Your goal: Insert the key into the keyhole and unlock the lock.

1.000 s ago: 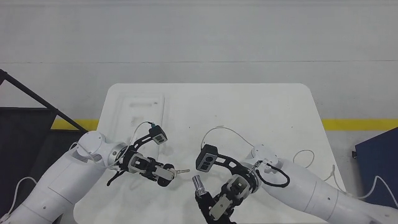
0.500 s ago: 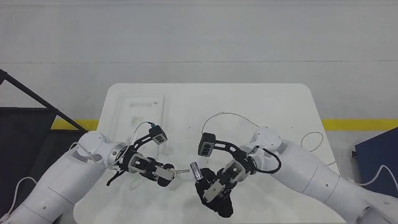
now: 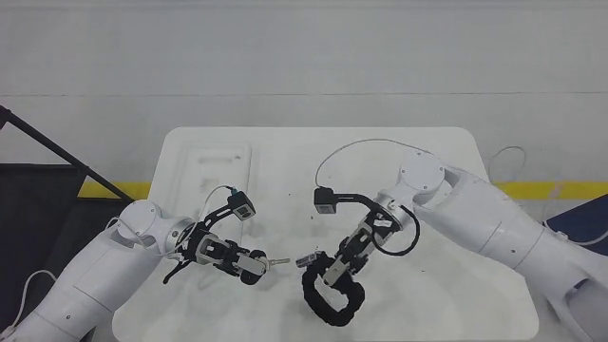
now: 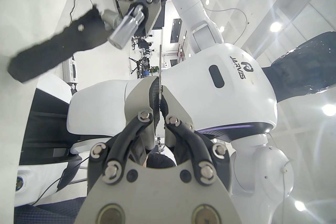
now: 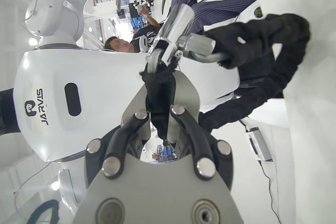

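Passage and obstruction, table (image 3: pixel 418 161)
Narrow open gap between the tip of the key (image 3: pixel 278 262) and the lock (image 3: pixel 306 260), near but apart, nothing between them. Black cable loop (image 3: pixel 332 309) curves out from the lock on the near side and leaves that gap clear. Flat white tray (image 3: pixel 217 163) takes the far-left corner. Open surface across the far middle and right. Left arm (image 3: pixel 104 266) and right arm (image 3: pixel 484 228) each close off a near corner.

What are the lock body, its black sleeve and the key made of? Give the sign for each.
Lock body: looks like polished, chromed metal; mirror-bright reflections.
Black sleeve: seemingly matte fabric or fleece; fuzzy surface, frayed edge.
Key: apparently thin bare metal; flat grey blade seen edge-on.
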